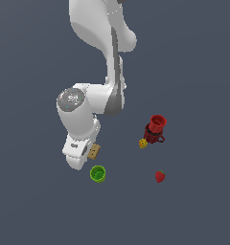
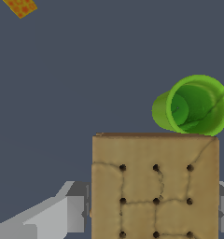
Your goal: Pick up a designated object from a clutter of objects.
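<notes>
Dark slate-grey ground (image 1: pixel 198 57) fills both views, plain and unmarked. On it, or just above it, the small flat square tan cracker (image 1: pixel 93 152) with its grid of dark dots sits between the grey fingers (image 2: pixel 62 214) of the white arm's gripper (image 1: pixel 89 151); in the wrist view the cracker (image 2: pixel 155 186) fills the gap between the two fingers, one on each side, so the gripper (image 2: pixel 155 214) is clamped on the cracker. Whether the cracker is lifted clear of the ground cannot be told. Just beside the cracker, nearer the exterior view's lower edge, stands the upright green plastic cup (image 1: pixel 97 173), its open mouth showing in the wrist view (image 2: pixel 194 105). Well apart from the cracker, toward the exterior view's right, a tiny yellow block (image 1: pixel 143 143) lies touching or just beside a red mug (image 1: pixel 156 128). A red strawberry (image 1: pixel 159 176) lies alone, below the mug and well to the right of the cup.
</notes>
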Controlling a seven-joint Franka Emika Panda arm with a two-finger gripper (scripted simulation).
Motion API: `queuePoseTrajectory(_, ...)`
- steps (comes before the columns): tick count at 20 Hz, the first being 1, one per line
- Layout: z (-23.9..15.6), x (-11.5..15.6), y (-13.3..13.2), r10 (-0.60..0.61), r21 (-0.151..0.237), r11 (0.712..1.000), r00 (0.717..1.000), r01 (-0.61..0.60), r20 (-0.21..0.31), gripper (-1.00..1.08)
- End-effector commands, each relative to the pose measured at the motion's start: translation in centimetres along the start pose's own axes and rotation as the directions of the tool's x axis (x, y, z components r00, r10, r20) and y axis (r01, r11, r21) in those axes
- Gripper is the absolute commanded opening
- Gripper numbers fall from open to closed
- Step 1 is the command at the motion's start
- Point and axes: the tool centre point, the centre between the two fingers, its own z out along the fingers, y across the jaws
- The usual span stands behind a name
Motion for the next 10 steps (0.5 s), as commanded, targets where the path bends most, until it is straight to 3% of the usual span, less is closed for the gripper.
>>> queuePoseTrajectory(1, -2.9, 1.0, 0.1, -0.001, -0.001, 1.0, 1.0, 0.001, 0.0, -1.0)
queuePoseTrajectory(10, -13.2, 4.4, 0.8, -0.001, -0.001, 1.0, 1.0, 0.001, 0.0, -1.0)
